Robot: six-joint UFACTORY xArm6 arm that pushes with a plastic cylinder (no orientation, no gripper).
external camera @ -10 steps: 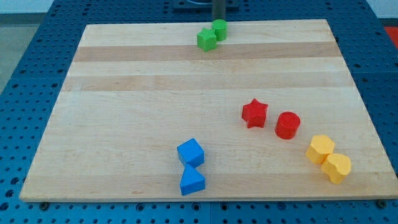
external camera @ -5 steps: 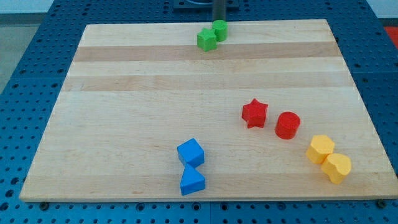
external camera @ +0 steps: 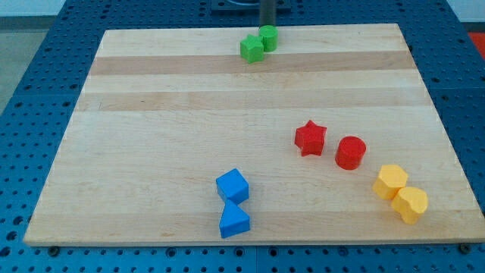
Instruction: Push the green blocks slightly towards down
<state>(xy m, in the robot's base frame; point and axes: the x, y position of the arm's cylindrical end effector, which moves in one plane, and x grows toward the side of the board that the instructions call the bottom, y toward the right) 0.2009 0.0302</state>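
Two green blocks sit touching at the top edge of the light wooden table (external camera: 151, 136): a green star-like block (external camera: 251, 48), its shape hard to make out, and a green cylinder (external camera: 267, 36) up-right of it. My tip (external camera: 267, 24) stands just behind the cylinder, its very end hidden by it, the rod cut off by the view's top.
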